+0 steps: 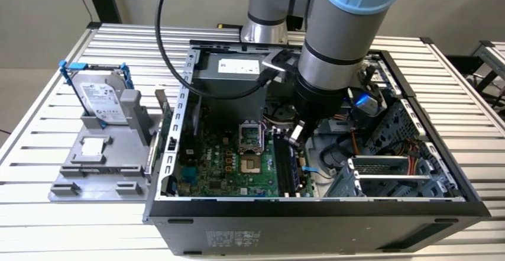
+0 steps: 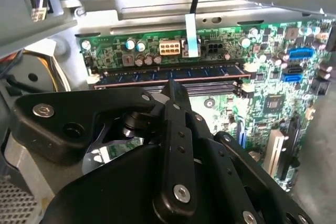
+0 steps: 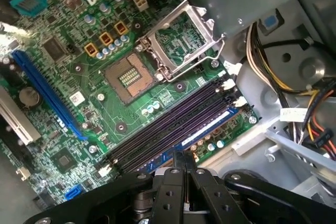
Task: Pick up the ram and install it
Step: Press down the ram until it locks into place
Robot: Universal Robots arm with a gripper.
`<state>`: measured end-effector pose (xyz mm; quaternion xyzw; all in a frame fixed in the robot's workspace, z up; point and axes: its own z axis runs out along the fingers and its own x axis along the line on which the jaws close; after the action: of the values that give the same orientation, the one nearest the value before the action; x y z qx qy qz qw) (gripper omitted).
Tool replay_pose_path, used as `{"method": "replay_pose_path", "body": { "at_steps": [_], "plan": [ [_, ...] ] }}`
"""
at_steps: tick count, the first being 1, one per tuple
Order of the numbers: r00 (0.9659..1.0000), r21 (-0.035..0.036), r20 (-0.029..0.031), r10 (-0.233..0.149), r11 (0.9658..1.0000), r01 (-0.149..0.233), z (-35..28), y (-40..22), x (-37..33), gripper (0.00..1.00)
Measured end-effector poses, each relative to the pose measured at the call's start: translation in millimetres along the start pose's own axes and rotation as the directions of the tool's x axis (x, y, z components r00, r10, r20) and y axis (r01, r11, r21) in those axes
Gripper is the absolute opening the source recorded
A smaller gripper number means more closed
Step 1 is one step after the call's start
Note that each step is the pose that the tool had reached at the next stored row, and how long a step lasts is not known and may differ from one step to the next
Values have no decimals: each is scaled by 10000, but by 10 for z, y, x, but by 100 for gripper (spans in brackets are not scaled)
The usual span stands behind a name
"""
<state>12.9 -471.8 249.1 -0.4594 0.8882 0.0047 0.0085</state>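
Computer case: open on the slatted table, its inside facing up; the arm reaches down into it.
Motherboard: green, with the long black memory slots side by side near its edge.
Gripper: fingers drawn together with no gap showing, gripping nothing; the tips are at the outermost slot.
Ram: standing on edge in that outermost slot, its row of dark chips showing, directly under the fingertips, which touch or nearly touch its top edge near mid-length.
Handling: probably light, thin and stiff, but fragile. It is best held by the bare long edges or short ends, never by the chips or contacts, and pressed straight down without twisting.
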Motion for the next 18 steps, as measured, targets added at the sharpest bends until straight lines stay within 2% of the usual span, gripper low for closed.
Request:
{"method": "replay_pose_path", "body": {
  "at_steps": [4, 9, 13, 16, 18],
  "plan": [
    [9973, -14, 0, -730, 9973, 730, 0, 0, 0, 0],
    [9875, -31, 2, -1574, 9875, 1574, 0, 0, 0, 0],
    [9758, -43, 4, -2188, 9758, 2188, 0, 0, 0, 0],
    [9643, -51, 6, -2649, 9643, 2649, 0, 0, 0, 0],
    [9551, -58, 9, -2963, 9551, 2963, 0, 0, 0, 0]
  ]
}}
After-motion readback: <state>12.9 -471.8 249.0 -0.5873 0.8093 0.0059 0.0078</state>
